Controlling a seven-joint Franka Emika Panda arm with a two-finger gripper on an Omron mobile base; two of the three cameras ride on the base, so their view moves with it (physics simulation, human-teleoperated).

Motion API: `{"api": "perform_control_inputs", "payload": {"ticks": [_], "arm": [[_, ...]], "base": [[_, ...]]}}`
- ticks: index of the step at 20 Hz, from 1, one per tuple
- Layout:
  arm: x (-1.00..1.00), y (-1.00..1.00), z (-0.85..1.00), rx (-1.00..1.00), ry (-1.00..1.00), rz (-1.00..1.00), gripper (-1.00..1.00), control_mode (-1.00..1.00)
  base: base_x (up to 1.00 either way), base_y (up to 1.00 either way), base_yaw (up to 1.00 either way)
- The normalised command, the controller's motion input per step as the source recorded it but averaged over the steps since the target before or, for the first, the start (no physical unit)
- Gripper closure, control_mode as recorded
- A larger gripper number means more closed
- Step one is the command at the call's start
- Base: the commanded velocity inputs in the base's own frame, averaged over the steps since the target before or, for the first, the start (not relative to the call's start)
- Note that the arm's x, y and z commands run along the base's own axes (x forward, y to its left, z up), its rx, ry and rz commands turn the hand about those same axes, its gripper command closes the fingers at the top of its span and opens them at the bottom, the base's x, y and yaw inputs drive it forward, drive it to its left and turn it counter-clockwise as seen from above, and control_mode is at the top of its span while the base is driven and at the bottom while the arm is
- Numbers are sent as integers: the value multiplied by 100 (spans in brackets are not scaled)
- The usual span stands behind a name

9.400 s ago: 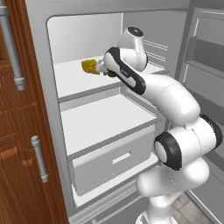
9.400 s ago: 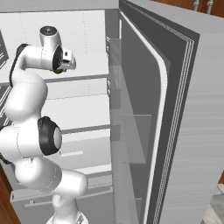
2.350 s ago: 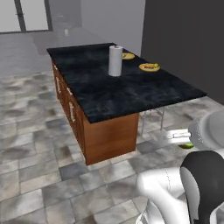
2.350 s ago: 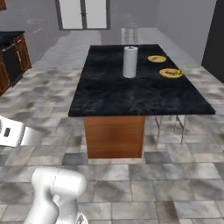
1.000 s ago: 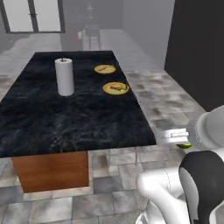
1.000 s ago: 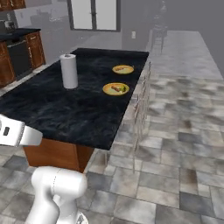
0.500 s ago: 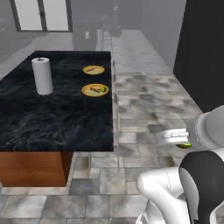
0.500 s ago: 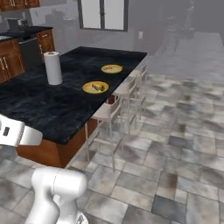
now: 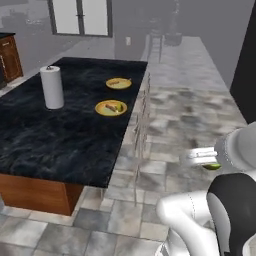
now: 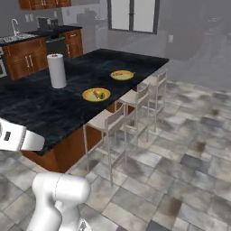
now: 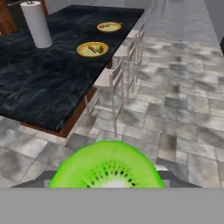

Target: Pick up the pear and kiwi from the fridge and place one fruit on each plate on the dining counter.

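I have the bright green, cut-faced kiwi pinched in the gripper, well short of the glossy black marbled dining counter. Two round yellow orange-rimmed plates sit near its stool-side edge. The kiwi looks light, soft and slippery, so I'd keep a gentle hold across its middle.

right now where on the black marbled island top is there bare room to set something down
Free: the broad stretch of the glossy black marbled dining counter in front of the white paper towel roll and the nearer round yellow plate. Crowded: the stool-side edge, where that plate and the farther yellow plate sit.
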Motion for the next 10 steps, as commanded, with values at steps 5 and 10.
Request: {"api": "perform_control_inputs", "payload": {"ticks": [5,10], "arm": [[0,0,0,0,0,0,100,100],[0,0,0,0,0,0,100,100]], "base": [[79,-56,39],[100,-66,45]]}}
